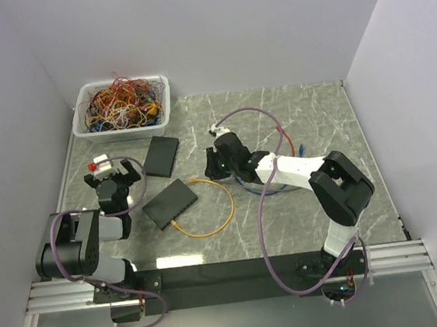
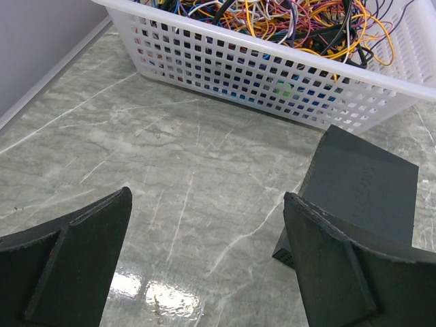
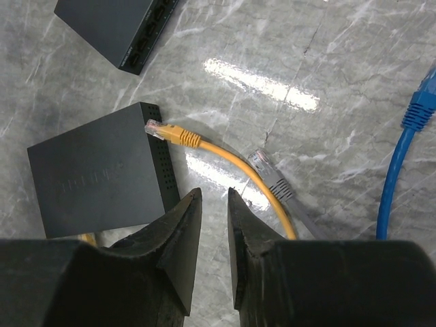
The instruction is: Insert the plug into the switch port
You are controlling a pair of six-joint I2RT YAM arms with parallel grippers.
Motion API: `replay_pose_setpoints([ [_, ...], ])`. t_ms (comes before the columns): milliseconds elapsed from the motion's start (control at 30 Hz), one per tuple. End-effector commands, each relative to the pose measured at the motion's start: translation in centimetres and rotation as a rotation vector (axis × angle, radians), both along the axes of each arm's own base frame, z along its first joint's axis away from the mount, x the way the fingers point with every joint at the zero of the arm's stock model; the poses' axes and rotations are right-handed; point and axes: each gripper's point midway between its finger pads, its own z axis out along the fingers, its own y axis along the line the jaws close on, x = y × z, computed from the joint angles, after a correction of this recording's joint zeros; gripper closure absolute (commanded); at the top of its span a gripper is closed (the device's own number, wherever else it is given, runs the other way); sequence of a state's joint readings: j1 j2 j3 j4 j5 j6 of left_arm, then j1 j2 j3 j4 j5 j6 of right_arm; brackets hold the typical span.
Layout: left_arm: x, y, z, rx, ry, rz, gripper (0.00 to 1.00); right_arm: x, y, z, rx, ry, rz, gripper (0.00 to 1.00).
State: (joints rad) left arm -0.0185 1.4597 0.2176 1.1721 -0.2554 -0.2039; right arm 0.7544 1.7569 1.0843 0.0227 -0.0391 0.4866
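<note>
A yellow cable (image 1: 222,210) lies on the marble table; its clear-tipped plug (image 3: 170,133) rests against the top corner of the near black switch (image 3: 95,180), at its vented side, not in a port. That switch also shows in the top view (image 1: 170,204). A second black switch (image 1: 161,155) lies farther back, its row of ports (image 3: 146,41) facing the right wrist camera. My right gripper (image 3: 212,194) hovers just short of the yellow plug, jaws nearly together with only a narrow gap, empty. My left gripper (image 2: 206,196) is wide open and empty over bare table.
A white basket (image 1: 123,126) of tangled wires stands at the back left, close ahead of the left gripper (image 2: 272,82). A grey plug (image 3: 269,174) and a blue cable (image 3: 402,150) lie right of the yellow cable. Walls bound three sides.
</note>
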Motion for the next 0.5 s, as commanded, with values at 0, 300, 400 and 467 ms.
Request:
replay_pose_setpoints([
  [0,0.83,-0.37,2.23,0.007,-0.079,-0.019,0.01,0.95,0.69,1.43,0.048,-0.034,-0.008,0.71],
  [300,0.83,-0.31,2.27,0.007,-0.08,-0.018,0.01,0.72,0.86,1.45,0.059,-0.027,0.002,0.72],
  [400,0.83,-0.31,2.27,0.007,-0.08,-0.018,0.01,0.62,0.97,1.36,0.063,-0.021,0.006,0.72],
  [467,0.83,-0.37,2.23,0.007,-0.079,-0.019,0.01,0.6,1.0,1.36,0.065,-0.02,0.006,0.73],
])
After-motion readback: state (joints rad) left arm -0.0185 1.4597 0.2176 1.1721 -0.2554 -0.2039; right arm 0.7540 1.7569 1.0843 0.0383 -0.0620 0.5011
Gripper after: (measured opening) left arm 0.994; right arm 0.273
